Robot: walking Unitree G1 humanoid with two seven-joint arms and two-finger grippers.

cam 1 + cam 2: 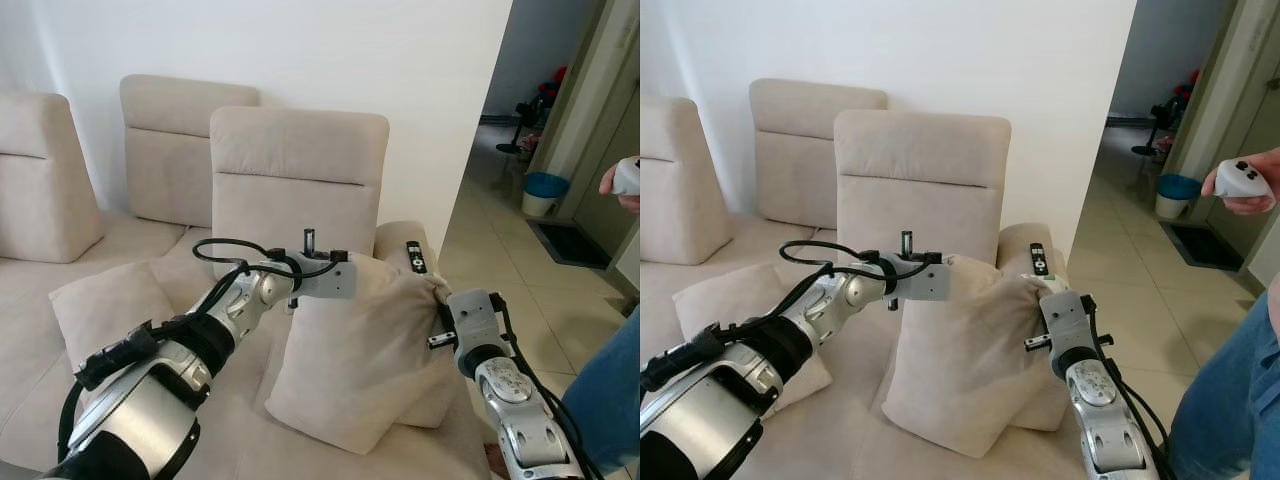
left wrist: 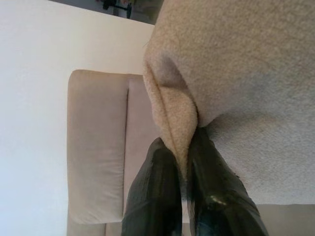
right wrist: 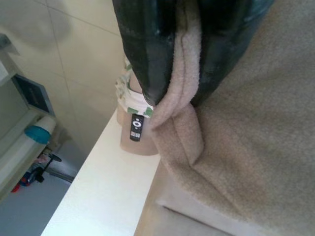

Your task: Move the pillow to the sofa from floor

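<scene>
Silver and black, the left arm (image 1: 160, 370) reaches forward from the lower left, and its left gripper (image 2: 182, 162) is pinched tight on a fold at the upper left corner of the pillow (image 1: 355, 350). On the other side the right gripper (image 3: 189, 54) is clamped on the seam at the pillow's upper right corner, its black fingers (image 3: 142, 54) squeezing the fleecy cloth between them. Held by both corners, the beige pillow stands upright, its lower edge resting on the seat of the sofa (image 1: 290, 150), in front of the right-hand backrest. A second cushion (image 1: 105, 310) lies on the seat to the left, beside the left arm. A black remote (image 1: 415, 257) rests on the sofa's armrest just behind the pillow. At the right edge, over the tiled floor (image 1: 520, 270), a person's hand (image 1: 1245, 185) holds a white controller (image 1: 1238, 178), with a blue trouser leg (image 1: 1220, 400) below it.
</scene>
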